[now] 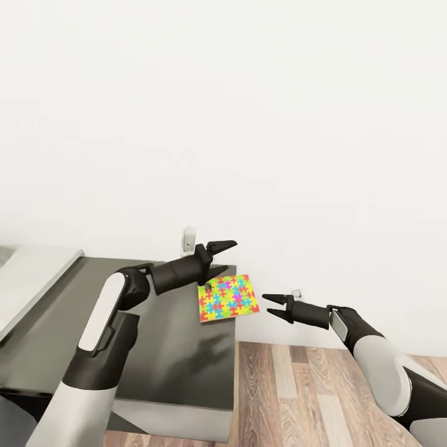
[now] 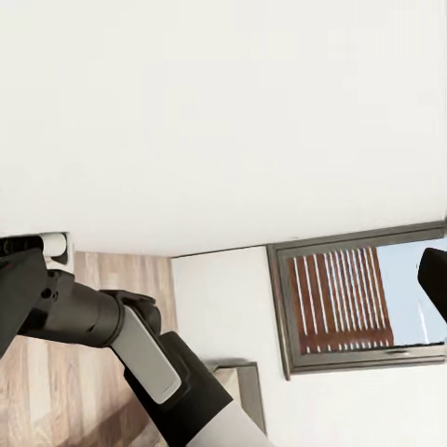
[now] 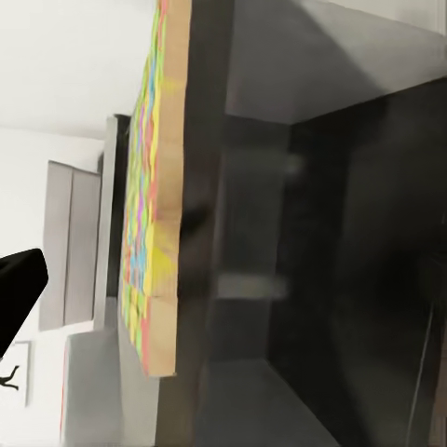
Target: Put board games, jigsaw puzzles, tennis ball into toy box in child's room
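A white wall (image 1: pixel 248 124) rises behind the table (image 1: pixel 167 347), whose dark grey lower section ends above the wood plank floor (image 1: pixel 298 391). One jigsaw puzzle (image 1: pixel 228 298) lies flat at the far right corner of that dark section, part of it overhanging the edge. The left gripper (image 1: pixel 218 257) hangs just above the puzzle's far-left corner, fingers spread and empty. The right gripper (image 1: pixel 273 306) is held over the floor, just beside the puzzle, its jaws parted and carrying nothing.

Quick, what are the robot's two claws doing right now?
Left gripper: open, empty, above the puzzle.
Right gripper: open, empty, beside the table.
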Motion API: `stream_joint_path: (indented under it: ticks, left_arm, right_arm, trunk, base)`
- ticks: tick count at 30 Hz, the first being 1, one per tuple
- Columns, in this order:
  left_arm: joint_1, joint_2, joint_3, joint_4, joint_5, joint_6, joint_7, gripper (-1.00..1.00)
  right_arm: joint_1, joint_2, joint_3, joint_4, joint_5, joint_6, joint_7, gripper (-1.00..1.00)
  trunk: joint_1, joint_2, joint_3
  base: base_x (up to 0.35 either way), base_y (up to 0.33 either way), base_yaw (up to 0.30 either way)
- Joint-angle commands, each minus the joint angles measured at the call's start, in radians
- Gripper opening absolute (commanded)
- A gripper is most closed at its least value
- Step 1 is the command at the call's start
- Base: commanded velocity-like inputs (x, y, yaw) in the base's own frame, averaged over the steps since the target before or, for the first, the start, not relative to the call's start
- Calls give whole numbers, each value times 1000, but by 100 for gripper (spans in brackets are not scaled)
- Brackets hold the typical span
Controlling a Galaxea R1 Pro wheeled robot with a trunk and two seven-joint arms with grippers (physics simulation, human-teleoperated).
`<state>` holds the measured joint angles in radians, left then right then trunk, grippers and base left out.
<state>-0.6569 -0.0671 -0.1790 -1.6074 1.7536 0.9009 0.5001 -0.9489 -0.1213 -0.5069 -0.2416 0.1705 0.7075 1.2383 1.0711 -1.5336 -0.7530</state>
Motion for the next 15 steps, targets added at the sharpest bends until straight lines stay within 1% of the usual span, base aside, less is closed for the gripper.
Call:
stream_joint_path:
  ticks: [1, 6, 11, 15]
  left_arm:
    - [-1, -1, 0, 0, 10, 1, 11, 100]
    - [0, 0, 0, 0, 10, 1, 11, 100]
    - [0, 0, 0, 0, 10, 1, 11, 100]
    - [0, 0, 0, 0, 10, 1, 11, 100]
  right_arm:
    - [-1, 0, -8, -1, 10, 7, 6, 100]
    - [-1, 0, -7, -2, 11, 7, 44, 100]
    - [-2, -23, -8, -2, 10, 7, 65, 100]
    - [-2, -29, -9, -2, 9, 7, 68, 100]
  trunk:
    - [0, 0, -1]
    - [0, 0, -1]
    - [0, 0, -1]
    - [0, 0, -1]
  base:
    - [0, 0, 263]
    - [0, 0, 272]
    - [0, 0, 72]
    - [0, 0, 47]
